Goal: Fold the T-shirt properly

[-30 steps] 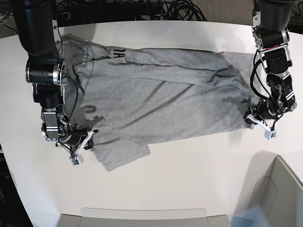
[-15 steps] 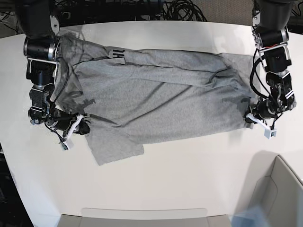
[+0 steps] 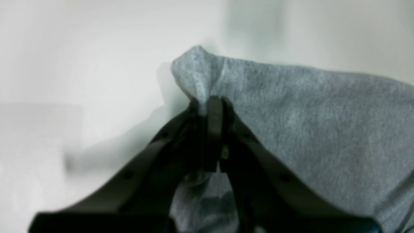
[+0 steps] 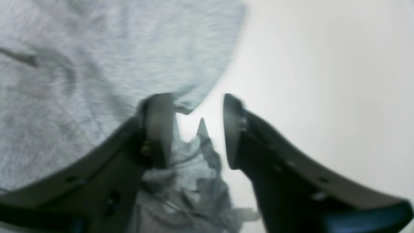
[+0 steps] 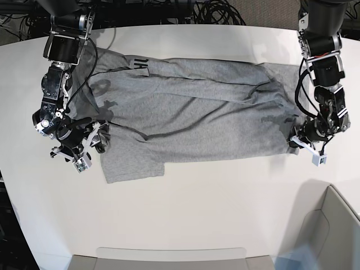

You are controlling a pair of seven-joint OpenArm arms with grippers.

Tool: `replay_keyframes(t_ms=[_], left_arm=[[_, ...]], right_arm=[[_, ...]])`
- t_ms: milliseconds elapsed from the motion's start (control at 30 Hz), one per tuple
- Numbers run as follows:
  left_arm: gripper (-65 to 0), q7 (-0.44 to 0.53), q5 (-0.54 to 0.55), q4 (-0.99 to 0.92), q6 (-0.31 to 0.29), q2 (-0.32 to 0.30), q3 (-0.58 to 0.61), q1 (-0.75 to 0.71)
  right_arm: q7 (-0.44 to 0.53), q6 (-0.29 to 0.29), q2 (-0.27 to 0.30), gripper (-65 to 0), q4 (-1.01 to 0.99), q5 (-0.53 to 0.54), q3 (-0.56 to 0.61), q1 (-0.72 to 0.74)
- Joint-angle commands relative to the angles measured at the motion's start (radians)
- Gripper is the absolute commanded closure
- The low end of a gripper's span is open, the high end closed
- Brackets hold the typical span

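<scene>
The light grey T-shirt (image 5: 197, 112) lies spread across the white table (image 5: 225, 197), with black lettering (image 5: 139, 63) showing at its far left fold. My left gripper (image 5: 293, 140), on the right of the base view, is shut on a pinched corner of the shirt; the left wrist view shows the gripper (image 3: 210, 102) closed on grey cloth (image 3: 307, 123). My right gripper (image 5: 100, 143) is at the shirt's left edge. In the right wrist view this gripper (image 4: 198, 110) stands open, with the cloth's edge (image 4: 81, 48) beside its left finger (image 4: 158, 123).
A beige bin (image 5: 332, 225) stands at the near right corner. A shallow tray (image 5: 169, 256) lies along the near edge. Black cables (image 5: 214, 11) lie behind the table's far edge.
My right arm has swung toward the far left, dragging the shirt's near-left flap left and flatter. My left gripper has stayed in place on its corner.
</scene>
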State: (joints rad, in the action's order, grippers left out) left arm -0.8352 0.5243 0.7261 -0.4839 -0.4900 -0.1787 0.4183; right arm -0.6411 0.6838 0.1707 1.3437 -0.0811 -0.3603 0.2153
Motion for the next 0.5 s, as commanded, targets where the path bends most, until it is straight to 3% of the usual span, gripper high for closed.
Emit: replay_keyframes(t_ms=[0,167,333,467], left_arm=[[-2.8,-0.054,-0.036,-0.003,0.011,-0.003,0.003,0.001],[-2.8,-0.054,-0.036,-0.003,0.011,-0.003,0.003,0.001],[-2.9,-0.054,-0.036,-0.003,0.011,-0.003,0.003,0.001],[-2.9,-0.054,-0.036,-0.003,0.011,-0.003,0.003,0.001]], right_arm=[[0.027,0.014,0.005,-29.1,0.044,0.022,-0.006,0.031],[0.028,0.014,0.005,-28.3,0.044,0.017,-0.006,0.1],[0.037,0.014,0.031,-28.3,-0.304,0.017,-0.006,0.306],[0.185,0.014,0.046,-28.3,-0.585,0.017,-0.001,0.421]])
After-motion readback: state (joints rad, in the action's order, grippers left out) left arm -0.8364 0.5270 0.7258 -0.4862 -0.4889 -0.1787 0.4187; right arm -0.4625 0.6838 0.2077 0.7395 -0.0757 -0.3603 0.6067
